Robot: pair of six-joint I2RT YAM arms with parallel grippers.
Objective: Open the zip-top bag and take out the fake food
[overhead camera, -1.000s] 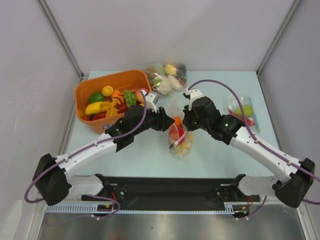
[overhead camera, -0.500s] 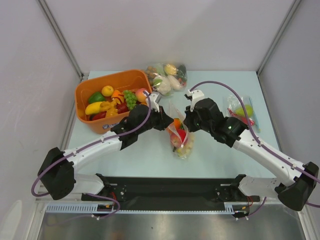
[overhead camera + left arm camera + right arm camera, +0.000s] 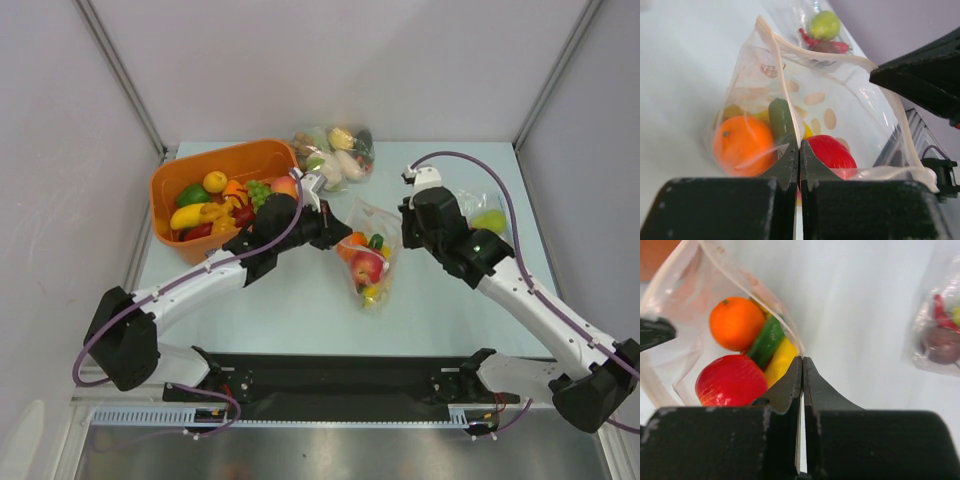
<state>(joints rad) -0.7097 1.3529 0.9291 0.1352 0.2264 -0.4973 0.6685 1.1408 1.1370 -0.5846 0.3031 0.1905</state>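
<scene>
The left claw (image 3: 799, 145) and right claw (image 3: 802, 360) each pinch a side of the zip-top bag (image 3: 840, 100), open between them with the fake food (image 3: 731, 380) inside, so next one claw should probably reach in.

The right gripper (image 3: 802, 362) is seen with fingers pressed together. At ten o'clock an orange (image 3: 736, 322), red apple (image 3: 731, 381), green piece (image 3: 766, 341) and yellow piece (image 3: 781, 361) are enclosed in the zip-top bag (image 3: 695, 270); another bag (image 3: 935, 342) is seen at three o'clock.
</scene>
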